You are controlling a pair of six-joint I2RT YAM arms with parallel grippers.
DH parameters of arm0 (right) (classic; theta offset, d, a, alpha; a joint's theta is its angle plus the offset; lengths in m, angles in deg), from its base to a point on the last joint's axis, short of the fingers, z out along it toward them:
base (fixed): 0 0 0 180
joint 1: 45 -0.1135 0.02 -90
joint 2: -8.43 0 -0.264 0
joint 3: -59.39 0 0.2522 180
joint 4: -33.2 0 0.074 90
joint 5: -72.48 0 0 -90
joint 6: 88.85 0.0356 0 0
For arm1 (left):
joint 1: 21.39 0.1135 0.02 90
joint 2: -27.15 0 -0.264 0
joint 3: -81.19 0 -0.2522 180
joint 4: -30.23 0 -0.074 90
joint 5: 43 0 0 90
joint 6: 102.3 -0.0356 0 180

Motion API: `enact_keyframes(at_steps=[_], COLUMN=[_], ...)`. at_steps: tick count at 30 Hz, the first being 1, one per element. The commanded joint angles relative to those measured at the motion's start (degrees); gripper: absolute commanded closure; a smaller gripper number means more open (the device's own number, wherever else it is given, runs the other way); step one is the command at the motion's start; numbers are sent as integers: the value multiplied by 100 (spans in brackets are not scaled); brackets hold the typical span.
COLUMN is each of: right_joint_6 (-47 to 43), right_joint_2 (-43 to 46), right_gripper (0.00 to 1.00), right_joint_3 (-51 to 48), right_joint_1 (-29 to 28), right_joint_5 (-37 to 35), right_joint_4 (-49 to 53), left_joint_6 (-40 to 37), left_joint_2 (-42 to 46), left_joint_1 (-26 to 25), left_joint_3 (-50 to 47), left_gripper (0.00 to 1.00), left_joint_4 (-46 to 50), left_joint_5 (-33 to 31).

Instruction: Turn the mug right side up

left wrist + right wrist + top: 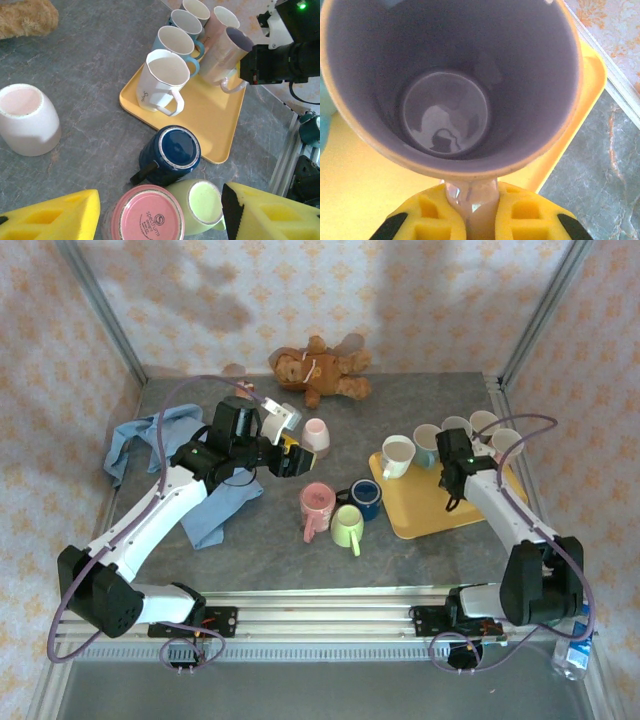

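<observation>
The right gripper (pixel 470 212) is pinching the purple mug (pixel 445 100) by its handle, holding it mouth-up at the tray (pixel 350 200); the left gripper (pixel 157 212) is hovering wide above the overturned pink mug (pixel 140 222).

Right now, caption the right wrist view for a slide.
Right gripper pinches the handle of a purple-lined mug over the yellow tray.

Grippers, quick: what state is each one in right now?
Left gripper: open, holding nothing.
Right gripper: closed on the handle of the purple-lined mug.
</observation>
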Motion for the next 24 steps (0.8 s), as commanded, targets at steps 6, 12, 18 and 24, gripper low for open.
enact_keyframes(at_steps=[6,12,18,24], right_joint_6=[-212,-275,-314,-406], right_joint_2=[-408,-574,-723,-787], right_gripper=[100,100,95,80], right_joint_3=[184,115,87,95], right_joint_1=[175,224,246,255], right_joint_5=[-615,-639,-622,-630], right_joint_4=[-761,-964,-1072,-1134], left_joint_6=[-268,-510,-575,-574], left_joint_2=[-175,-200,-269,-222], left_joint_1=[-31,-30,-37,-34], left_joint_3=[-111,-214,-178,-209], left_gripper=[35,36,36,37], left_joint_4=[143,62,125,116], left_joint_5=[74,632,662,536])
